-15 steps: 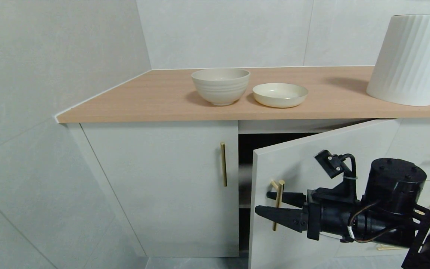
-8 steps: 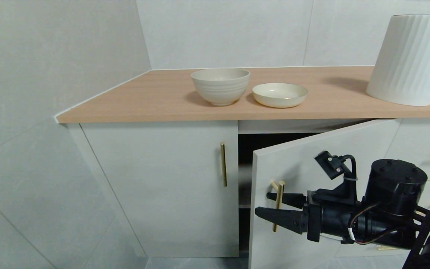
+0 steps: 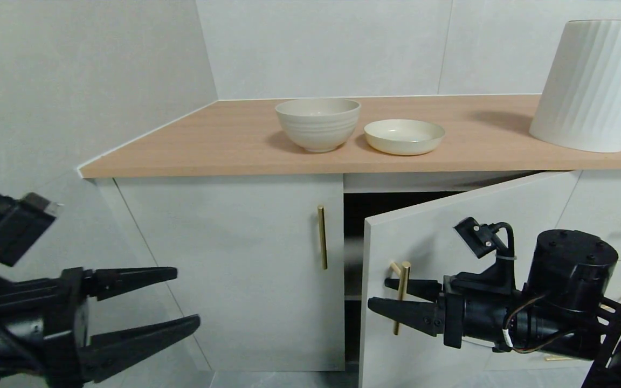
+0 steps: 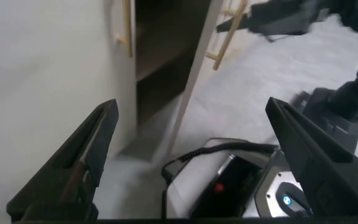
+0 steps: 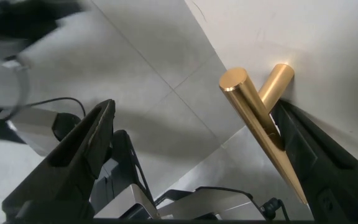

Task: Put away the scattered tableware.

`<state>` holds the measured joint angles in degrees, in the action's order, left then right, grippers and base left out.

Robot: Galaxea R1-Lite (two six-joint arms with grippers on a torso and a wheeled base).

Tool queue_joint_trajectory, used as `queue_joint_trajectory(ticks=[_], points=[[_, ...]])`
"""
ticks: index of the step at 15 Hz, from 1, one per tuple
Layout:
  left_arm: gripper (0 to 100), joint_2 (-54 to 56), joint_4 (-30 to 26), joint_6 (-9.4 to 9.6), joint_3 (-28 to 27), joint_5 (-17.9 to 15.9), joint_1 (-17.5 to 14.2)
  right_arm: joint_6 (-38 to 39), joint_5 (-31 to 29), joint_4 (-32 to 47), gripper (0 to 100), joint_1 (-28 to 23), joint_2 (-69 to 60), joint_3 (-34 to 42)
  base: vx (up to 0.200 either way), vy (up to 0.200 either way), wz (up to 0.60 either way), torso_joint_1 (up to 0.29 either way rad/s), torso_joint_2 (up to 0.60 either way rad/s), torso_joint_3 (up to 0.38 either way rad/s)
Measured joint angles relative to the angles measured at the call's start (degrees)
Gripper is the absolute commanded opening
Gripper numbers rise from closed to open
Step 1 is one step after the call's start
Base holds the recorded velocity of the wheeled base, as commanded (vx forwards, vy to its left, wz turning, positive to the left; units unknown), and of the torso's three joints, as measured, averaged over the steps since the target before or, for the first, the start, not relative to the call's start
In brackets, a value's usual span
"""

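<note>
Left gripper [image 3: 186, 298]: near left, low before the closed cabinet door [image 3: 235, 258]; fingers spread, holding nothing.
Right gripper [image 3: 378, 293]: near right; fingers spread, one on either side of the brass handle [image 3: 406, 268] of the ajar cabinet door [image 3: 450, 226].
Bench [image 3: 208, 145], farther back: deep bowl [image 3: 318, 124], with a shallow dish [image 3: 404, 136] just beside it on the right.
White ribbed container [image 3: 596, 86]: far right on the bench.
</note>
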<state>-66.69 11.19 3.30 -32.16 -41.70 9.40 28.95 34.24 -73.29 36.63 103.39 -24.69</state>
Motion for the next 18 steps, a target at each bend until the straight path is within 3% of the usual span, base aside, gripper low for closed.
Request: queue_joint_trajectory(ticks=[3,7,8,12,16,18], points=[[100,-9.2,7.3,-2.9,1.8,2.3,3.9,0.0,0.0,0.0,100,0.0,0.0,0.0,0.0,0.0,0.0,0.0,0.0,0.0],[100,-13.4,7.9,-5.41,2.6,2.9,8.4,0.0,0.1,0.0,100,0.0,0.3,0.0,0.0,0.0,0.0,0.0,0.0,0.0],[0,-13.9,7.9,-5.55,2.8,2.9,9.1,0.0,0.1,0.0,100,0.0,0.3,0.0,0.0,0.0,0.0,0.0,0.0,0.0],[0,-14.8,8.1,-6.5,2.1,2.9,10.6,0.0,0.1,0.0,100,0.0,0.3,0.0,0.0,0.0,0.0,0.0,0.0,0.0],[0,-15.9,10.0,-12.91,-1.0,2.7,12.8,0.0,0.1,-0.1,100,0.0,0.7,0.0,0.0,0.0,0.0,0.0,0.0,0.0],[0,-17.9,15.3,-13.62,-1.7,2.6,14.0,0.0,0.1,0.0,100,0.0,0.7,0.0,0.0,0.0,0.0,0.0,0.0,0.0]])
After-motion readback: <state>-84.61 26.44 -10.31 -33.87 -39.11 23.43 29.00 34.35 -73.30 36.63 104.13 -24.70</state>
